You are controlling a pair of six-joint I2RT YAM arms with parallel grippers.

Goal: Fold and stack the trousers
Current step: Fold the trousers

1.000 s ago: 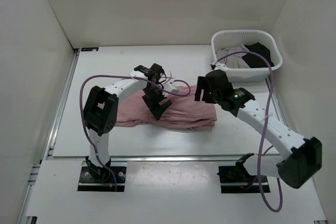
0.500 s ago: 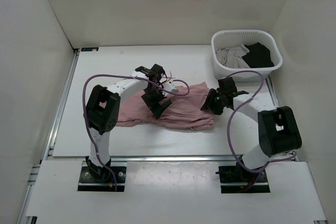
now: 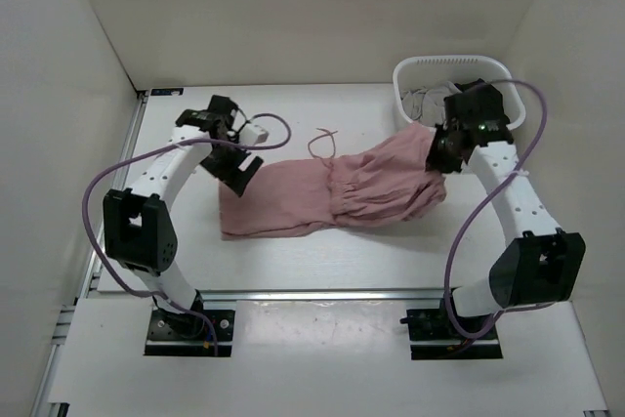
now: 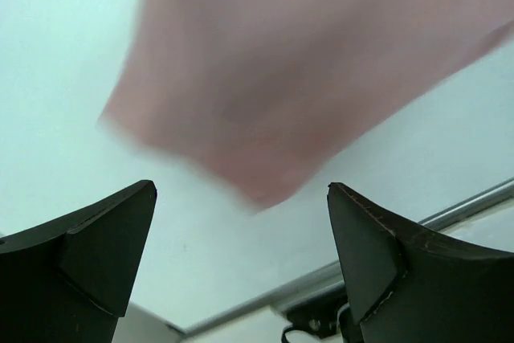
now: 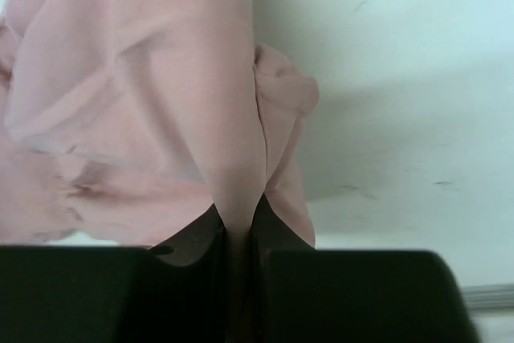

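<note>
Right gripper (image 3: 441,151) pinched tight on the crumpled pink cloth trousers (image 3: 322,197)
Left gripper (image 3: 239,168) wide open, holding nothing, over their left end; white plastic basket (image 3: 405,75) just behind the right one.

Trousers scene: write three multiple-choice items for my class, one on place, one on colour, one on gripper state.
1. Where is the basket? A far right; B near left; C centre.
2. What colour are the trousers? A blue; B pink; C green.
3. The right gripper is: A open, empty; B shut on the trousers; C out of view.
Key: A, it sits far right in the top view; B, the cloth is pink; B, the wrist view shows cloth pinched in it.
</note>
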